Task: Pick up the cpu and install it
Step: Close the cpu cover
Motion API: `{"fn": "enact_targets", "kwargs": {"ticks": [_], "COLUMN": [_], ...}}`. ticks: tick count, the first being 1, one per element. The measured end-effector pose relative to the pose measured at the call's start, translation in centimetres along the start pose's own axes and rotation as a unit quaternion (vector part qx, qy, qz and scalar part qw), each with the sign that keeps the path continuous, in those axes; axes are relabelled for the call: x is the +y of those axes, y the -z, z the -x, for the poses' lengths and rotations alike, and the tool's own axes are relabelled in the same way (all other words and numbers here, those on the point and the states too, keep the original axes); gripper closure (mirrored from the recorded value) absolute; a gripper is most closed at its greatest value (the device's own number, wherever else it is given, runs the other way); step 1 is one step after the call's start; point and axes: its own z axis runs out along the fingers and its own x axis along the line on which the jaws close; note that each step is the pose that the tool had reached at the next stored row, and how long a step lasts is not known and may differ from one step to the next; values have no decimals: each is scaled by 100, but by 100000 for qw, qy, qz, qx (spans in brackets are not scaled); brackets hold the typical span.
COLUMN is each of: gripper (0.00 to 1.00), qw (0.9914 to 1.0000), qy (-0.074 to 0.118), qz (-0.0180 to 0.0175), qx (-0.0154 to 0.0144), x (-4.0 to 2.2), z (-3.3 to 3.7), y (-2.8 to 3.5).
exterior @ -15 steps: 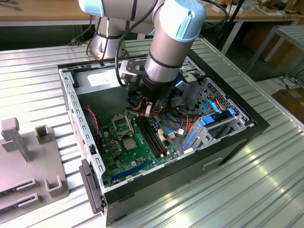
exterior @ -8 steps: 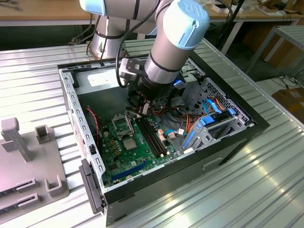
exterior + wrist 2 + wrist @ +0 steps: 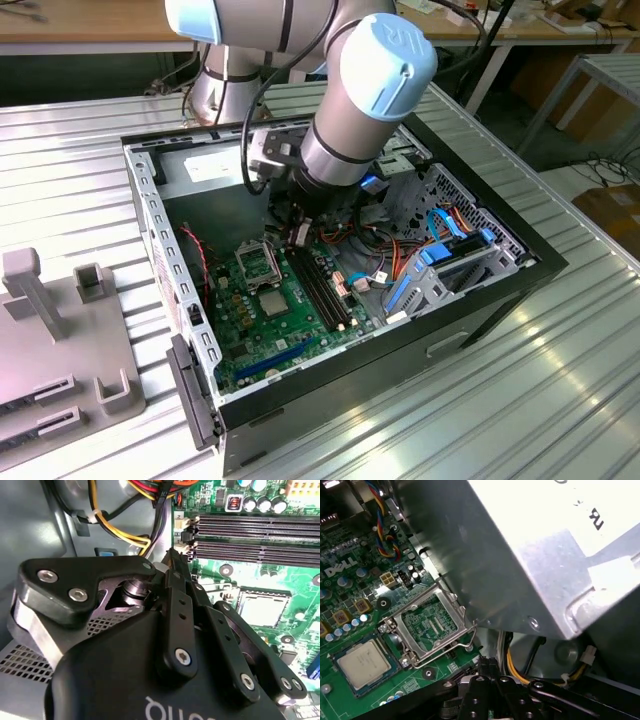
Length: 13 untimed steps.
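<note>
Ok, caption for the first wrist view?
CPU seated in its socket, load frame hinged open beside it, gripper near the motherboard.

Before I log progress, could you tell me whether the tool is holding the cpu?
No, the cpu lies in its socket on the motherboard.

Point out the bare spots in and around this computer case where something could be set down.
Widest: the ribbed table on the exterior view's right of the case. Inside, a dark bare floor patch between the perforated side wall and the motherboard. Crowded: cables and drive cage, and around the cpu beside the arm.
</note>
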Motion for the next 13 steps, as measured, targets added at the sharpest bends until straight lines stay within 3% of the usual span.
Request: {"fn": "enact_targets", "kwargs": {"ticks": [3,13], "gripper": [89,89], "qw": [100000,99998], "qy": [9,23], "qz": [136,325], "qx": [-213,-514], "x": [9,42], "z": [-10,-48], "y": [-16,-82]}}
